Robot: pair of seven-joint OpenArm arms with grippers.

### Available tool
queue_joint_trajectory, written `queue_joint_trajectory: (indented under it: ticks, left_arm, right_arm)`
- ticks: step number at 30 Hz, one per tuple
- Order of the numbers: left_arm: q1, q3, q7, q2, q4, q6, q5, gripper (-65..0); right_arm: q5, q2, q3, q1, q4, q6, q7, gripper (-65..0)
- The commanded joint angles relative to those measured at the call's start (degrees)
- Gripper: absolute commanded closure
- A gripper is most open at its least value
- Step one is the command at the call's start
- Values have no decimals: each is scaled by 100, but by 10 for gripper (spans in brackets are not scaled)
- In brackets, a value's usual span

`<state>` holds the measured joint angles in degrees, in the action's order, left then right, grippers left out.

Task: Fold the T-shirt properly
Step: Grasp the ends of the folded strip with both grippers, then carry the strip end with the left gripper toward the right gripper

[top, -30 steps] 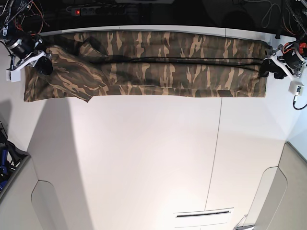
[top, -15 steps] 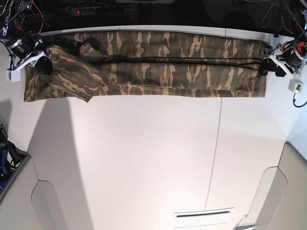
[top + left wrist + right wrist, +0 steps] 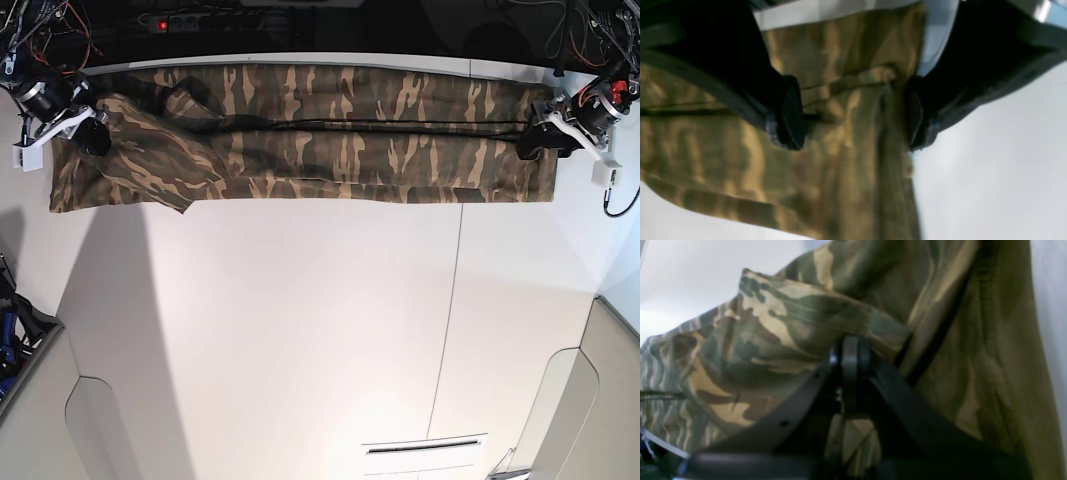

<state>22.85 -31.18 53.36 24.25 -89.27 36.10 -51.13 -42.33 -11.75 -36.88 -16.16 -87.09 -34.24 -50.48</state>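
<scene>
The camouflage T-shirt (image 3: 300, 130) lies as a long flat band along the table's far edge. My left gripper (image 3: 537, 141) is over the band's right end. In the left wrist view this gripper (image 3: 853, 113) is open, its black pads (image 3: 790, 113) straddling a hem fold of the T-shirt (image 3: 846, 160) without pinching it. My right gripper (image 3: 93, 137) is at the band's left end, where the cloth is bunched. In the right wrist view it (image 3: 850, 351) is shut, with a fold of the T-shirt (image 3: 773, 323) pinched at its tips.
A power strip with a red light (image 3: 165, 22) and cables lie behind the table's far edge. A seam (image 3: 455, 300) runs across the white tabletop. Grey panels stand at the near left (image 3: 40, 420) and near right (image 3: 600, 400) corners. A slotted white plate (image 3: 425, 450) sits at the front.
My left gripper has spread its jaws and slid inward over the T-shirt's right end. The right gripper and the left end of the cloth have not moved.
</scene>
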Motion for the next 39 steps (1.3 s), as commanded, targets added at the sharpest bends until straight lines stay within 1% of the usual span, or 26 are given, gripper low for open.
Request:
queue_joint_trajectory:
  ticks: [1, 4, 5, 6, 7, 10, 12, 15, 18, 22, 24, 27, 28, 29, 33, 38, 39]
  left_arm:
    - [4, -22, 101, 17, -44, 63, -68, -472]
    - [4, -22, 105, -15, -42, 61, -181, -469]
    - [4, -22, 92, -13, -42, 61, -223, -453]
    - [2, -22, 83, -13, -44, 61, -247, -415]
    - [0, -22, 63, -13, -44, 61, -254, -358]
    - [2, -22, -122, -13, -44, 61, -249, -127]
    - [2, -22, -352, -13, -44, 63, -247, -4]
    - [-17, -24, -542, -13, -44, 63, -249, 0]
    - [-138, -24, -535, -9, -44, 61, -243, 0]
    - [-426, -24, -356, -9, -50, 59, -245, 0]
    - [-595, -24, -179, 9, -59, 61, -243, 0]
    - [-800, -28, -37, 122, -66, 59, -232, 0]
    - [-844, -28, -37, 184, -74, 59, -219, 0]
    - [-870, -28, -37, 254, -101, 59, -197, 0]
    - [-870, -28, 52, 522, -437, 57, -181, 0]
    - [-855, -28, 557, 525, -1239, 48, -295, 0]
    - [-852, -24, 632, 522, -1419, -13, -315, 0]
  right_arm:
    - [-146, -79, -26, 26, -52, -4, -44, 0]
    - [-181, -79, -26, 26, -52, -7, -79, 0]
    - [-179, -79, -26, 26, -52, -7, -79, 0]
    - [-181, -79, -26, 26, -52, -7, -79, 0]
    - [-181, -76, -26, 26, -52, -7, -79, 0]
    - [-184, -79, -26, 26, -52, -4, -79, 0]
    - [-184, -79, -26, 26, -52, -4, -79, 0]
    - [-291, -81, -28, 26, -52, -4, -90, 0]
    - [-728, -96, -28, 44, -55, -7, -304, 0]
    - [-1419, -155, -50, 57, -181, -57, -638, 0]
    - [-1515, -179, -52, 57, -341, -52, -702, 0]
    - [-1510, -175, -55, 57, -621, -52, -702, -173]
    - [-1508, -175, -55, 57, -706, -52, -702, -203]
    - [-1460, -175, -55, 57, -787, -52, -702, -212]
    - [-1360, -175, -55, 57, -960, -50, -699, -212]
    - [-1357, -175, -55, 57, -960, -50, -678, -212]
    - [-1360, -175, -55, 57, -960, -52, -675, -212]
